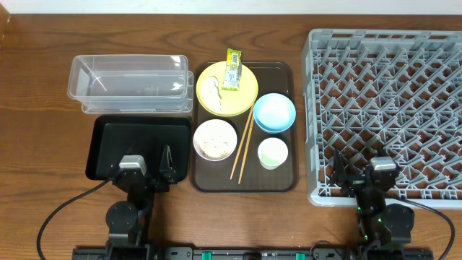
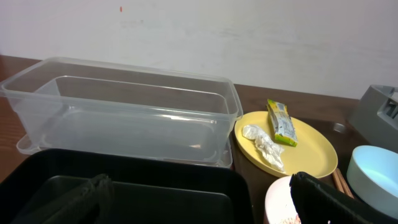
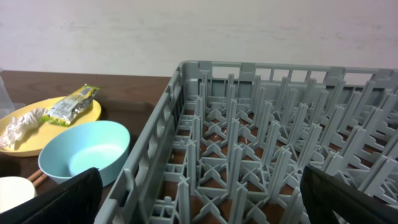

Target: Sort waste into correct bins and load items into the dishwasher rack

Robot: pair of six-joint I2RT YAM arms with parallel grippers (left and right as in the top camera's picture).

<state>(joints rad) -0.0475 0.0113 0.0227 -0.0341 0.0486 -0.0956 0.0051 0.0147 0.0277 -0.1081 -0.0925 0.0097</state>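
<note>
On the brown serving tray (image 1: 283, 180) sit a yellow plate (image 1: 238, 97) with a yellow-green wrapper (image 1: 232, 70) and a crumpled white paper scrap (image 1: 211, 88), a light blue bowl (image 1: 274, 113), a white bowl (image 1: 215, 139) holding rice-like scraps, a small pale cup (image 1: 273, 152) and wooden chopsticks (image 1: 242, 144). The clear tub (image 1: 130, 83) and black tray (image 1: 108, 144) lie at the left. The grey dishwasher rack (image 1: 386, 108) is at the right. My left gripper (image 1: 147, 172) is open and empty over the black tray's near edge. My right gripper (image 1: 363, 177) is open and empty over the rack's near edge.
The wooden table (image 1: 36, 108) shows at the left and behind the tub. A pale wall (image 2: 249, 37) stands behind the table. Black cables (image 1: 65, 206) run from both wrists to the near edge.
</note>
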